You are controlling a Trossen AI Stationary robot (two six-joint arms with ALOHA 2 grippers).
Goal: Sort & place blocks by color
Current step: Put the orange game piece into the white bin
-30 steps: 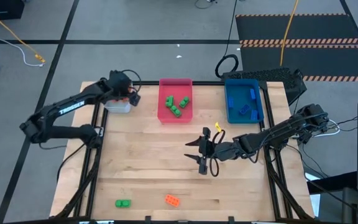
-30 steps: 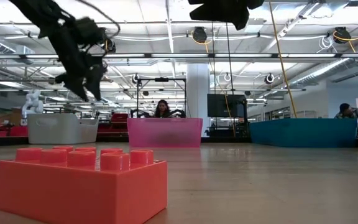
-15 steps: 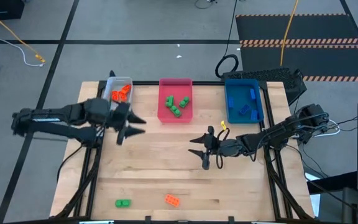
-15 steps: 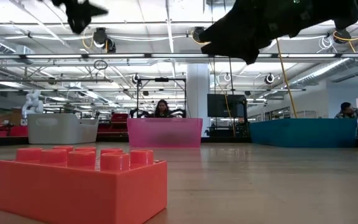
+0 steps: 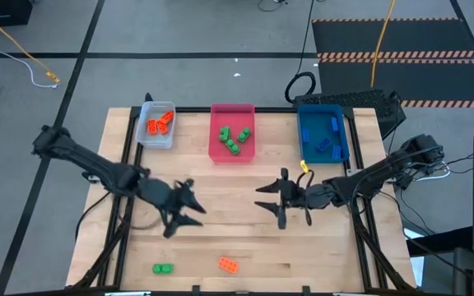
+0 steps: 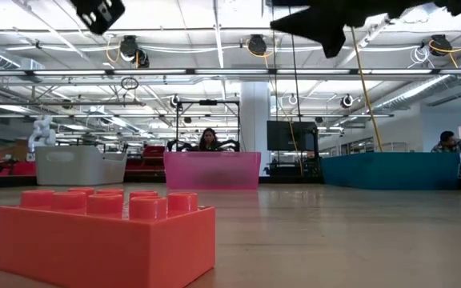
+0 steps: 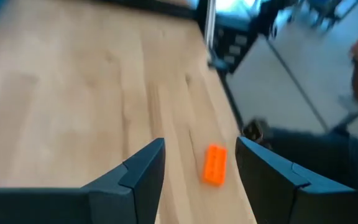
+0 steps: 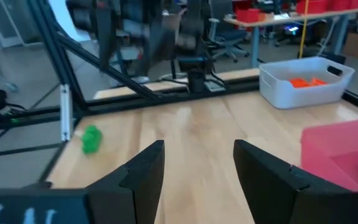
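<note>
An orange block and a green block lie flat on the table near its near edge. The orange block fills the low view's foreground. My left gripper hangs open above the table's left-middle, and the orange block shows ahead between its fingers. My right gripper is open over the table's middle, facing left; the green block shows far ahead of its fingers. Neither gripper holds anything.
Along the far edge stand a grey tray with orange blocks, a pink tray with green blocks and a blue tray with blue blocks. People sit in the room beyond.
My left arm has swung from over the grey tray at the far left toward the near edge and the table's middle, ending above the wood to the far left of the orange block. My right gripper has shifted slightly toward the right edge.
</note>
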